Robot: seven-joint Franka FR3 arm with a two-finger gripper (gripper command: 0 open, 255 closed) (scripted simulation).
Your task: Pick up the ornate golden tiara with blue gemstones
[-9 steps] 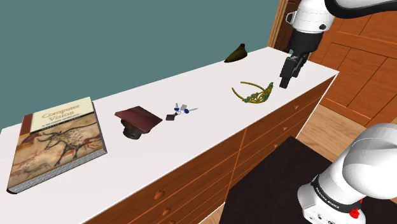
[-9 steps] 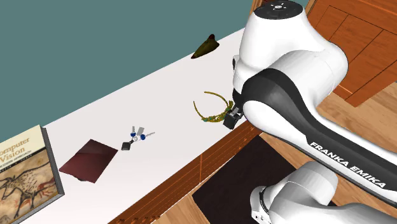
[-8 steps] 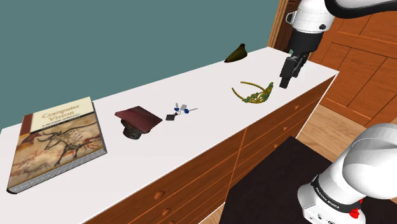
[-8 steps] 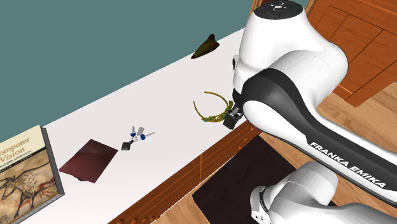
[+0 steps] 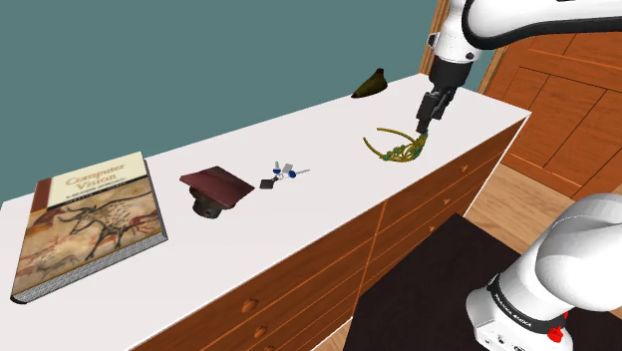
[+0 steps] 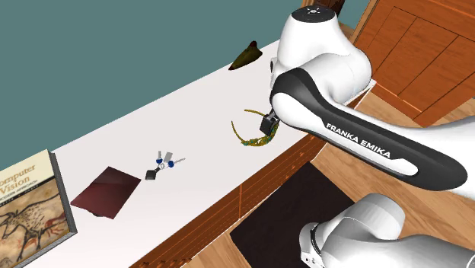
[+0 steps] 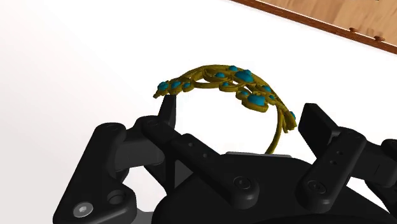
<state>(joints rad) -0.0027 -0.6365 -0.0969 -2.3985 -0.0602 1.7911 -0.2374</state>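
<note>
While fingers (image 7: pixel 168 109) hang released around tiara (image 7: pixel 245 77) | tiara lies on white dresser top (image 5: pixel 299 204)

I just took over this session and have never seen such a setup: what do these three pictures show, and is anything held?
This is one white robot arm with a black two-finger gripper. The shoulder view looks from beside its stand, the second exterior view from above behind the arm, the wrist view along the fingers. On the white dresser top lie a book, a dark red cap, keys, a brown object and the golden tiara. The gripper is open, its fingers either side of the tiara; nothing is held.
</note>
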